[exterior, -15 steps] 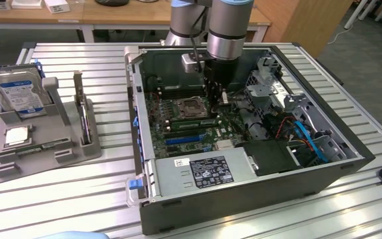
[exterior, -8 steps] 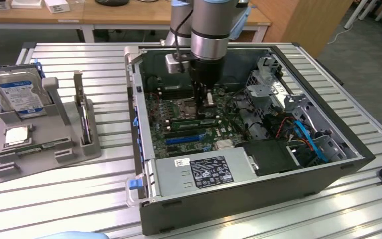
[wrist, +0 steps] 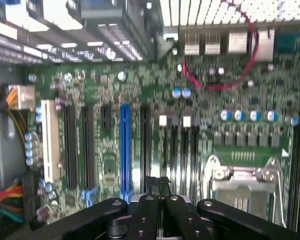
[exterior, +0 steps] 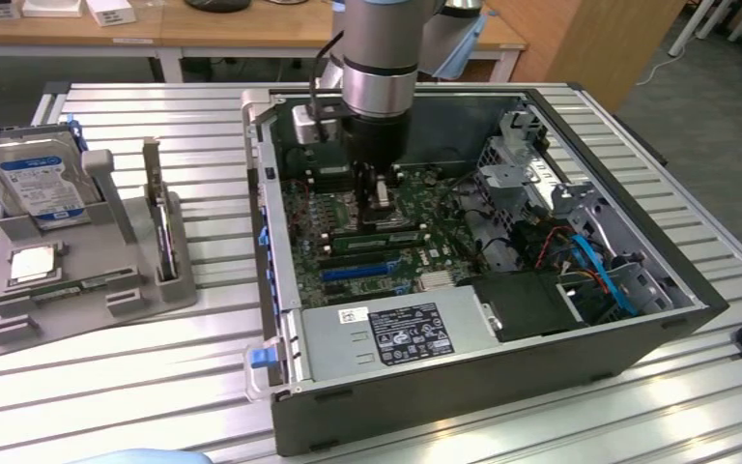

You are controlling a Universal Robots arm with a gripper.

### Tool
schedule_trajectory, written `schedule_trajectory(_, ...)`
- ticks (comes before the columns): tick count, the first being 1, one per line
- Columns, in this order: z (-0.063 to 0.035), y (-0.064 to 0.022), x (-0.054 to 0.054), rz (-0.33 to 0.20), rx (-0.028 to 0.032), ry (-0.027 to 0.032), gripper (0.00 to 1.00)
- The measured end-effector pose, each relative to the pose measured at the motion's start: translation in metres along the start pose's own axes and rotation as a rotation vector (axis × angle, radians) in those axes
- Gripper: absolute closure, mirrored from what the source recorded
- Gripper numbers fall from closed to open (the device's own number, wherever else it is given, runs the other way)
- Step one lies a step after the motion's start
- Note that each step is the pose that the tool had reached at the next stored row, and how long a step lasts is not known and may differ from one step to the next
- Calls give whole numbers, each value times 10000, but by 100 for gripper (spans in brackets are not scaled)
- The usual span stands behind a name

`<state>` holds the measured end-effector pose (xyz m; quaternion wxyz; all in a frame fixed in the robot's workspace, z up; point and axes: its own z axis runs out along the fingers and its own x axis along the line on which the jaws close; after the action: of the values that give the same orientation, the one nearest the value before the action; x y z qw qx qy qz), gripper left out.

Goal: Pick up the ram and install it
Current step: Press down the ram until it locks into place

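End effector (exterior: pixel 381 198) down inside the computer case (exterior: pixel 629 242), fingers pressed together over the motherboard (exterior: pixel 429 261); ram (exterior: pixel 385 235) seemingly seated, install nearly done.

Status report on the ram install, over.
Claw shut, low over motherboard. Ram lies at slots right under it; not held. Nothing seen in the way.

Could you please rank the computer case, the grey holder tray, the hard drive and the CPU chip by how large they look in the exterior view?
Largest to smallest:
1. computer case
2. grey holder tray
3. hard drive
4. CPU chip
The hard drive stands upright in the tray and part of it is hidden, but it still plainly looks bigger than the chip.
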<state>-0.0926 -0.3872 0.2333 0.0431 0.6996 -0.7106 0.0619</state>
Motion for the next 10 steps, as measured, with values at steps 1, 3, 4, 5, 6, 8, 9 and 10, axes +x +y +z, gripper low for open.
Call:
schedule_trajectory(1,-1,26,0,1,0,5,90)
schedule_trajectory(3,-1,48,0,1,2,12,90)
schedule_trajectory(4,-1,48,1,0,3,15,90)
schedule_trajectory(5,-1,48,1,-1,3,19,90)
schedule_trajectory(6,0,48,1,-1,5,19,90)
schedule_trajectory(8,4,50,0,1,14,22,90)
schedule_trajectory(9,7,53,0,3,19,28,90)
schedule_trajectory(10,10,56,-2,3,22,36,90)
